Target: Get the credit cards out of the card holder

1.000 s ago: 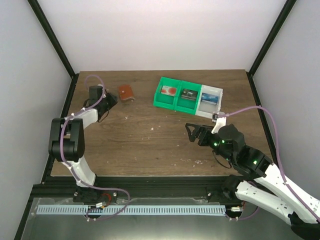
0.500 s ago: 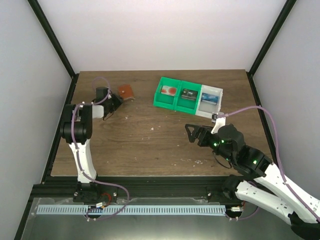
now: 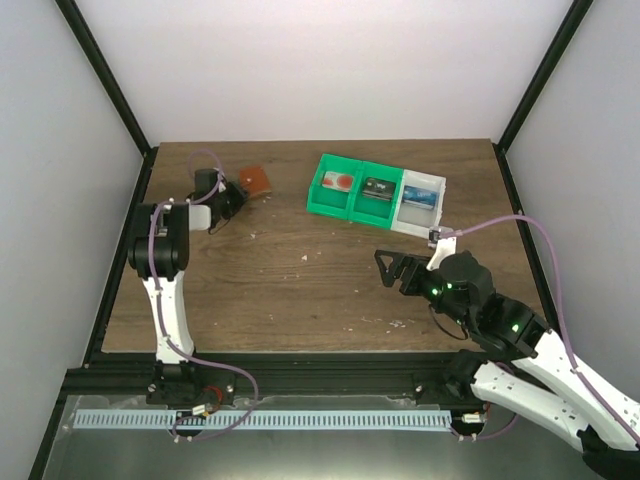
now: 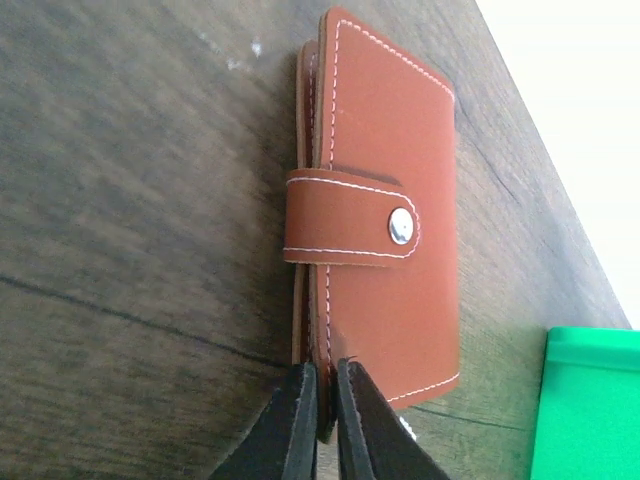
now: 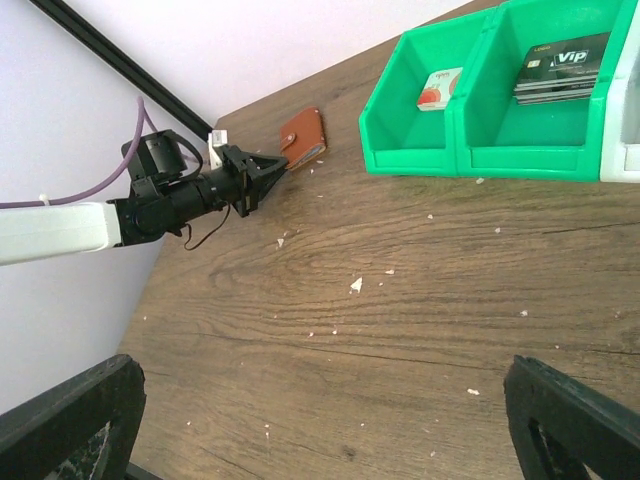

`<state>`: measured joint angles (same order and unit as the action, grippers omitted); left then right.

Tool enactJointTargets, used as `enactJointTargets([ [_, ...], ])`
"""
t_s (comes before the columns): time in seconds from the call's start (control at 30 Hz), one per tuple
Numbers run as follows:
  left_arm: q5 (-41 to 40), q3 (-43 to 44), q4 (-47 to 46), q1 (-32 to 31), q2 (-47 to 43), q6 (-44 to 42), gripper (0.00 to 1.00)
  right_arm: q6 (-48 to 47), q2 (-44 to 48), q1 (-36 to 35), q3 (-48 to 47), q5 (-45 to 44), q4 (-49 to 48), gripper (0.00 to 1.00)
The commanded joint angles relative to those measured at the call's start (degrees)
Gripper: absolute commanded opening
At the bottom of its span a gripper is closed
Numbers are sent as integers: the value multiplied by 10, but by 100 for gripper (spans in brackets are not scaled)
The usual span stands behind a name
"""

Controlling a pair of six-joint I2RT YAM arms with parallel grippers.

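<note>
Stud (image 4: 401, 226) on card holder (image 4: 385, 140): wrist view, not overhead.

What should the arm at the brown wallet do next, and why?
Probably lift the card holder toward the open right gripper: the left gripper pinches its edge, but the snap strap is closed, so a second gripper seems needed.

My dark wooden table (image 3: 300, 290) stands between plain white walls (image 3: 320, 70), with black frame posts (image 3: 105, 75) rising from its back corners, evenly lit.
</note>
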<state>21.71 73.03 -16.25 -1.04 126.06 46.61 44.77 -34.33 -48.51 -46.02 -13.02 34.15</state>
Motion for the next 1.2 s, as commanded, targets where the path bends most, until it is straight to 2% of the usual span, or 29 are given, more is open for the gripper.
enactJointTargets([
  [0.0,-19,12,56,2,1,-14,4,11,14,-3,-12,-10,9,100],
  [0.07,-22,13,68,2,-5,-18,0,14,18,-3,-7,-10,9,100],
  [0.23,-3,-8,60,2,-39,-21,0,18,25,-3,-4,-10,13,100],
  [0.43,24,-76,46,-3,-97,-8,0,-11,30,-3,-6,-65,47,100],
  [0.67,35,-190,33,-26,-196,-12,0,-16,32,-3,-10,-59,52,100],
  [0.93,74,-312,-2,-116,-296,7,0,-4,8,-3,3,-34,35,100],
  [1.07,70,-342,29,-172,-341,-13,0,-5,-5,-3,3,-32,35,100],
  [1.17,72,-393,12,-221,-382,3,0,-3,-12,-3,6,-25,32,100],
])
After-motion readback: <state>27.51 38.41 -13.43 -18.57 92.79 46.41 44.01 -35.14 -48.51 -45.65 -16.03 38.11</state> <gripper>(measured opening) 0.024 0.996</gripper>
